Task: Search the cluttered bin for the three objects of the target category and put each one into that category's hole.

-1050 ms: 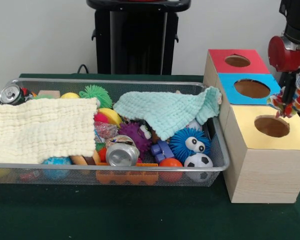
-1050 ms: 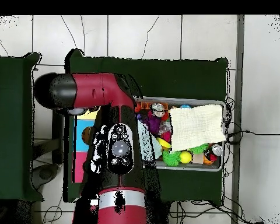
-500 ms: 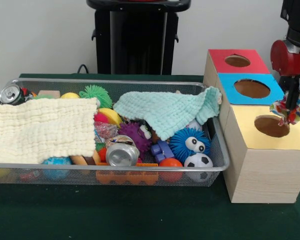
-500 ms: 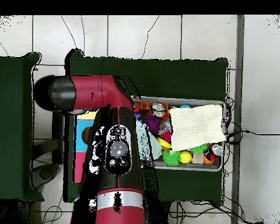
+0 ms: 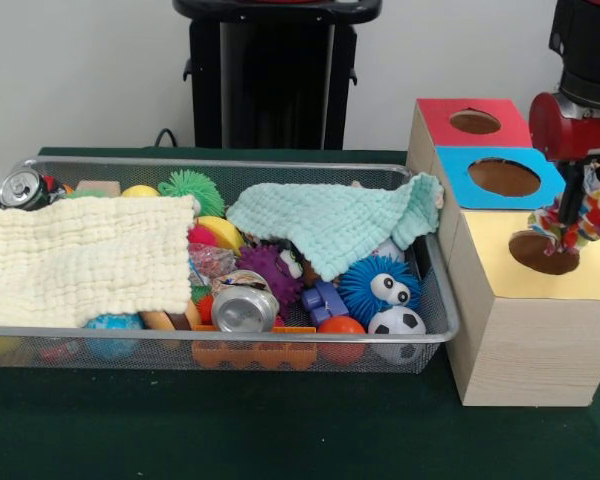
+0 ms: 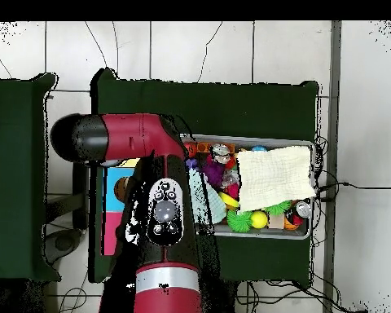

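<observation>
Dark green table (image 5: 280, 430), white wall (image 5: 80, 70) behind.
A black stand (image 5: 275, 80) rises at the back, and from above there's tiled floor (image 6: 231, 49) with cables (image 6: 345, 186).

White wall (image 5: 80, 70), pale tiled floor (image 6: 231, 49) — dark-green tabletop (image 5: 280, 430).

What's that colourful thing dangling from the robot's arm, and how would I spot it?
Start at the row of three wooden boxes right of the wire bin. Over the nearest, yellow-topped one, the red arm's gripper hangs above the round hole. The multicoloured crumpled wrapper hanging there is the only item outside the bin.
</observation>
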You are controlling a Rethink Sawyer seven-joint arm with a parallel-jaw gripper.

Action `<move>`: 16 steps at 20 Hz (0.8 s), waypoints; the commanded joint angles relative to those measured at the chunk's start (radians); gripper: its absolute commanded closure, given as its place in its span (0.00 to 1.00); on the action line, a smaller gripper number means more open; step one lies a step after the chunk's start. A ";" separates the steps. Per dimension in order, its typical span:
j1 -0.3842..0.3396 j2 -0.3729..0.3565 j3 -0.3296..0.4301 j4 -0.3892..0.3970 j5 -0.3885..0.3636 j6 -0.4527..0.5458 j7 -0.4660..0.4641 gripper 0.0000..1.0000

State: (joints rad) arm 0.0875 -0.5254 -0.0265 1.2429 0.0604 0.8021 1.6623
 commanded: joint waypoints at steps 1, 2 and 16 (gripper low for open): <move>-0.032 0.017 0.034 0.140 -0.016 -0.067 0.130 1.00; -0.034 0.017 0.035 0.141 -0.015 -0.066 0.128 1.00; -0.028 0.048 0.027 0.142 -0.054 -0.131 0.106 1.00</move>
State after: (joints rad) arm 0.0812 -0.5234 -0.0264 1.2927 0.0561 0.7374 1.6623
